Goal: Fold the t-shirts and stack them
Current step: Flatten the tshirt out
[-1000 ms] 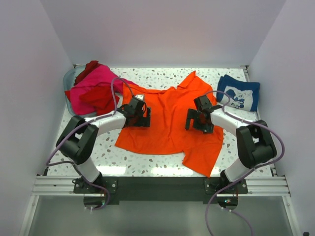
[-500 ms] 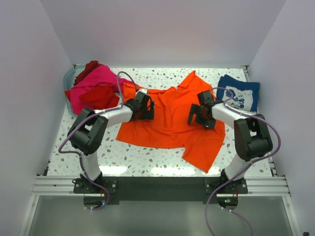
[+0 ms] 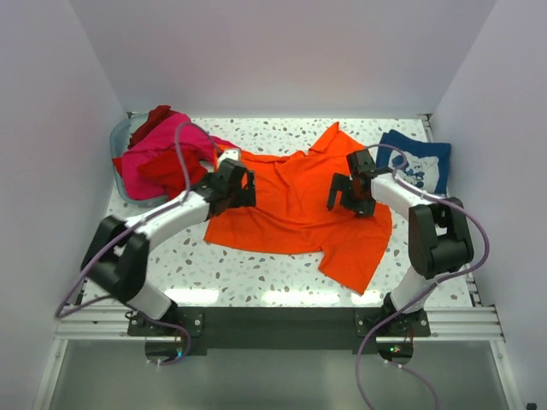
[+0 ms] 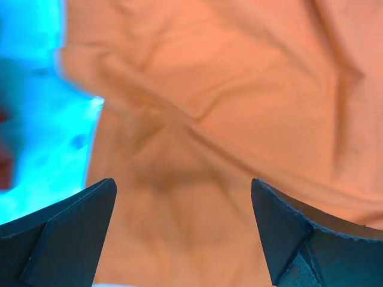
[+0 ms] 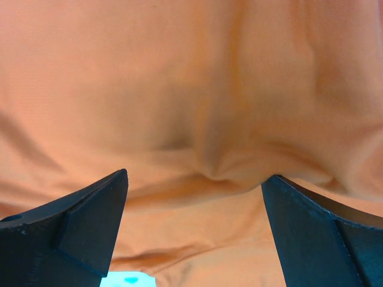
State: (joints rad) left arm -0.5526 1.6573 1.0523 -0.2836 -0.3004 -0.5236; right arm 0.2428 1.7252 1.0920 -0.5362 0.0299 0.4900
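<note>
Shirts (image 3: 158, 158) heaped left; navy shirt (image 3: 416, 161) right.

A bright orange t-shirt (image 3: 295, 209), plain and unpatterned, covers the middle of a white table (image 3: 256, 278) flecked with dark speckles. At the far left corner, a hot pink t-shirt (image 3: 171, 132) and a red t-shirt (image 3: 167, 168) sit in a grey-rimmed bin (image 3: 117, 137). At the far right corner is a navy blue t-shirt (image 3: 419, 162) with white print. The left arm (image 3: 171, 218) and right arm (image 3: 402, 198) are white with black joints and purple cables (image 3: 177, 158). The left gripper (image 3: 242, 190) and right gripper (image 3: 349, 195) are black.
</note>
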